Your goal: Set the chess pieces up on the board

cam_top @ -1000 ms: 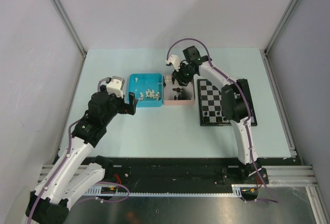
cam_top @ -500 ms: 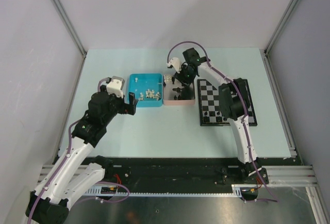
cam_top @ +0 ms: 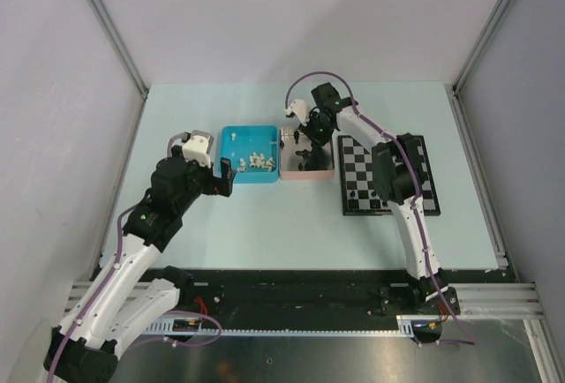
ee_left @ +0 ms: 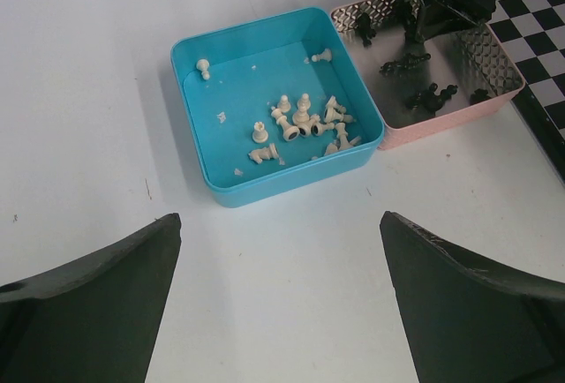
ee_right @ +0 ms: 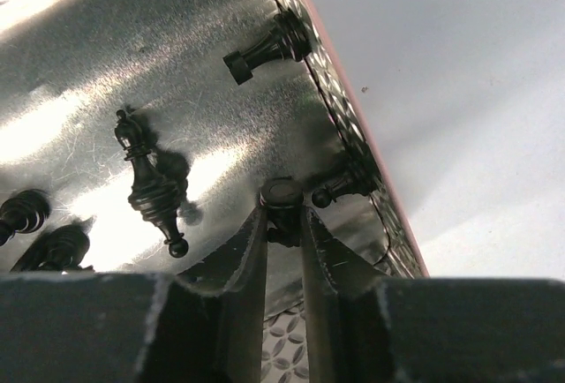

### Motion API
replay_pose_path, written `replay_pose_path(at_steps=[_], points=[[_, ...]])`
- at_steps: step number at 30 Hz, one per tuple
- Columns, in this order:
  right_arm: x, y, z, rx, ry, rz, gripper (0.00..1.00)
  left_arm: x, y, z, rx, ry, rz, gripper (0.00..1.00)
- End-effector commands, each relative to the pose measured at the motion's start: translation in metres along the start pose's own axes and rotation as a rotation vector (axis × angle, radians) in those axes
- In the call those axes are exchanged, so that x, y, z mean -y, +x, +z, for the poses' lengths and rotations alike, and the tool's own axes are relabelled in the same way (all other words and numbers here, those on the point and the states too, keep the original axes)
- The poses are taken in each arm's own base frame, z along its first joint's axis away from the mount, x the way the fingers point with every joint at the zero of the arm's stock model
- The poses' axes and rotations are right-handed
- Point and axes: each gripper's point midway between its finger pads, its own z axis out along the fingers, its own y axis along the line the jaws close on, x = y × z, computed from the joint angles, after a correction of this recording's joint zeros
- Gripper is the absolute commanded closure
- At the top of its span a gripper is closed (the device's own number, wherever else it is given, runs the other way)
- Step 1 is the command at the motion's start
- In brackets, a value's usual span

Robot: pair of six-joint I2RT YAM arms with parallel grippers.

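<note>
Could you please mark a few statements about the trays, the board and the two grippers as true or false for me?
1. The white pieces lie in the blue tray. True.
2. The right gripper hovers over the board. False: it is down inside the pink tray, its fingers pinched on the head of a black piece.
3. The left gripper holds a white piece. False: it is open and empty, on the near side of the blue tray.
4. The pink tray sits between the blue tray and the board. True.
</note>
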Motion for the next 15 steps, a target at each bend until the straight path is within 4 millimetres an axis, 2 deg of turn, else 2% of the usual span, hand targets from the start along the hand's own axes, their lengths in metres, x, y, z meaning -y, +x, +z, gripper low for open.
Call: replay_pose_path(at_steps=[1,5,10,15], points=[[-0.006,0.002,-0.002,-0.005,-0.027,0.022,0.81,-0.002,-0.01,-0.001,0.044,0.0,0.034,0.0],[-0.01,-0.013,-0.015,0.057,-0.056,0.044,0.85,-0.002,-0.01,-0.001,0.041,0.002,0.034,0.01],[-0.013,-0.039,-0.043,0.157,-0.09,0.084,0.86,-0.002,-0.009,-0.001,0.041,0.002,0.034,0.01],[-0.02,-0.054,-0.059,0.223,-0.142,0.145,0.87,0.0,-0.008,0.0,0.037,0.012,0.035,0.0]])
